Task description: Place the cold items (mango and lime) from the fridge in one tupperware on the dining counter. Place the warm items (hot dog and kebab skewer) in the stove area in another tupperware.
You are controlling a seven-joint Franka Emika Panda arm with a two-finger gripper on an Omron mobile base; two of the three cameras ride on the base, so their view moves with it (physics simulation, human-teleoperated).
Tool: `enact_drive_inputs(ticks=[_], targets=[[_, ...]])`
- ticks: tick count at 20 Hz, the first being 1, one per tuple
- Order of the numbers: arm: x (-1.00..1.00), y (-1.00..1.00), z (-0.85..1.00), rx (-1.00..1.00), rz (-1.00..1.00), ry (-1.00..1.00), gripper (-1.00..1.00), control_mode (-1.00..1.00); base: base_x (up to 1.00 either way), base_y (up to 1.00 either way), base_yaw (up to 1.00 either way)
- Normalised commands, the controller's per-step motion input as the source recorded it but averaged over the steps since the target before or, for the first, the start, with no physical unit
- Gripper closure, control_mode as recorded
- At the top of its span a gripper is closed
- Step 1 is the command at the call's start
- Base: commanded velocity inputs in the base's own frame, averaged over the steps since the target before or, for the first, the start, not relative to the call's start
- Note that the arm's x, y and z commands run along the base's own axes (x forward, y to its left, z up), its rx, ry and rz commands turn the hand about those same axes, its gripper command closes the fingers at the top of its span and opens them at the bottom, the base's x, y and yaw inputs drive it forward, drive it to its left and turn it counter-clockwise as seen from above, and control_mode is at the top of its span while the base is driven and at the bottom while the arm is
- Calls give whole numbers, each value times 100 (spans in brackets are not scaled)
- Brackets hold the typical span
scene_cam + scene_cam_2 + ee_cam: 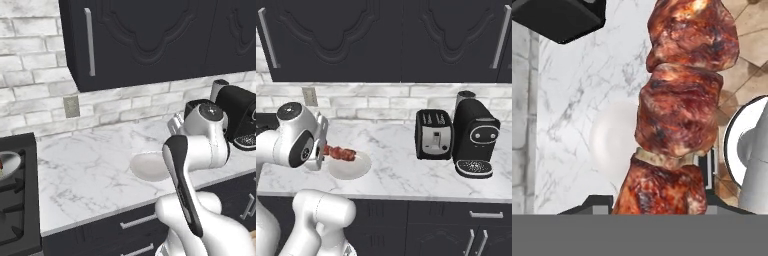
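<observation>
The kebab skewer [340, 152] is off the counter, held level in the air above the white tupperware [351, 166], its chunks of browned meat reaching from the gripper [322, 148] out over the container's near-left part. In the hand view the skewer [679, 107] runs straight away from the camera as a column of meat pieces, and the gripper's dark fingers [594, 202] sit either side of its nearest chunk, so the jaws are pinching the kebab skewer rather than standing free. The tupperware [147, 166] is a shallow, round, pale dish resting on the white marble counter [401, 150], near the front edge; in the hand view it shows as a faint pale disc [612, 142] behind the meat. To the right of the tupperware, well apart from it, a black and silver toaster [433, 134] stands on the counter, and a black coffee machine [473, 140] stands just beside the toaster on its far side. To the left of the tupperware, the black stove [17, 195] adjoins the counter, with a pan [9, 165] on it. Above the tupperware, dark wall cabinets [386, 40] hang over a pale brick backsplash [45, 95].
</observation>
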Motion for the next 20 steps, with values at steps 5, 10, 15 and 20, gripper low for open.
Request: enact_drive_inputs(ticks=[5,10,15,20], targets=[[-69,-11,25,0,0,-26,100,-100,0,0,0],[-40,-2,9,0,0,-17,100,100,-24,0,0],[0,0,0,0,0,0,100,100,-52,24,-2],[0,0,0,0,0,0,100,100,-59,44,-63]])
